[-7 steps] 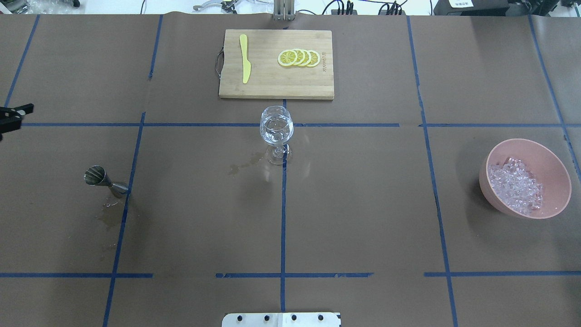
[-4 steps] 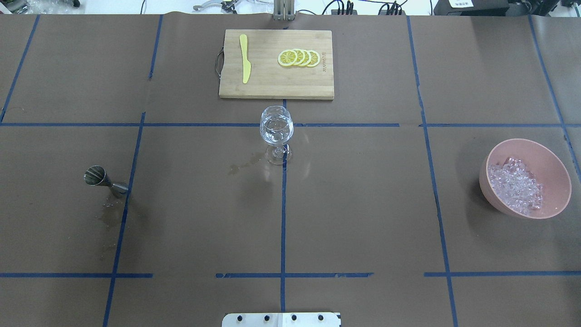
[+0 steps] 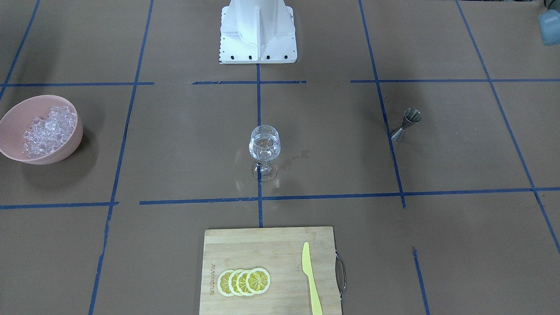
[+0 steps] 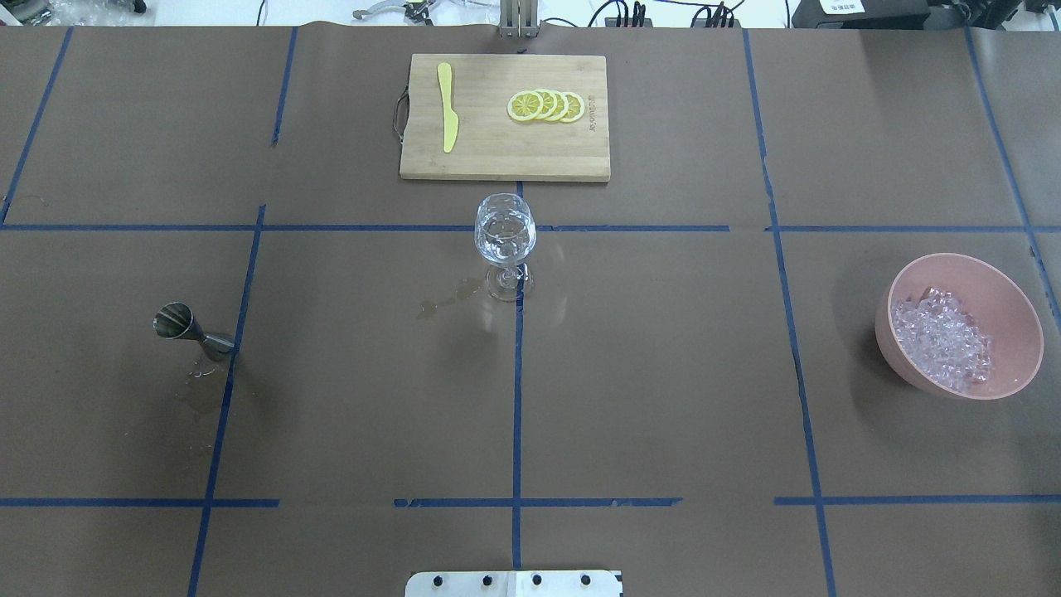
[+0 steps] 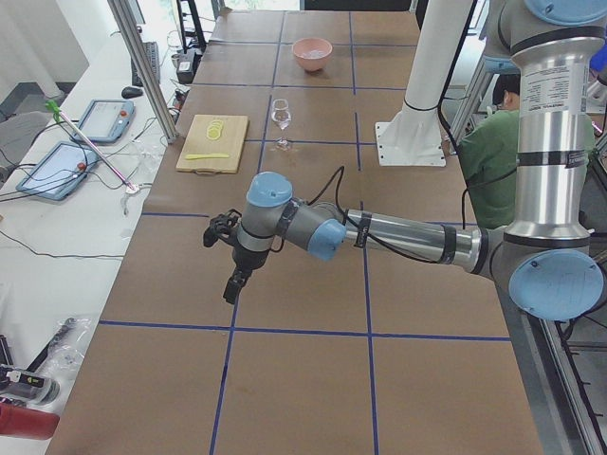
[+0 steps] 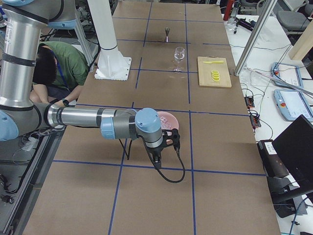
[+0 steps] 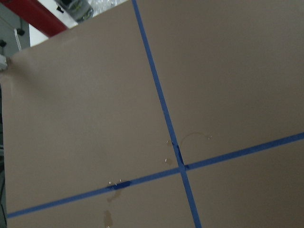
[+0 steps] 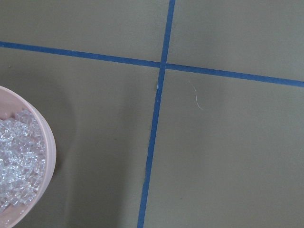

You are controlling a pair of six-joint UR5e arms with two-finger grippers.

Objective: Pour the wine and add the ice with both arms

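A clear wine glass (image 4: 505, 232) stands upright at the table's middle with a little clear liquid in it; it also shows in the front view (image 3: 264, 144). The ice (image 4: 941, 340) lies heaped in a pink bowl (image 4: 1026, 327) on the right, and the right wrist view catches it at its left edge (image 8: 19, 161). A steel jigger (image 4: 178, 323) stands on the left. My left gripper (image 5: 220, 232) hangs over the table's left end, far from the glass. My right gripper (image 6: 158, 154) hovers beside the bowl. Only the side views show them, so I cannot tell whether either is open or shut.
A wooden cutting board (image 4: 506, 157) at the far side carries lemon slices (image 4: 547, 106) and a yellow knife (image 4: 448, 108). Wet stains (image 4: 448, 298) mark the paper near the glass and the jigger. The white pedestal (image 3: 258, 35) stands at the robot's edge. A person (image 6: 56, 63) crouches beside it.
A black tip of my left gripper showed at the overhead view's left edge one second ago; it has since moved out of that view. Glass, jigger and bowl have not moved.
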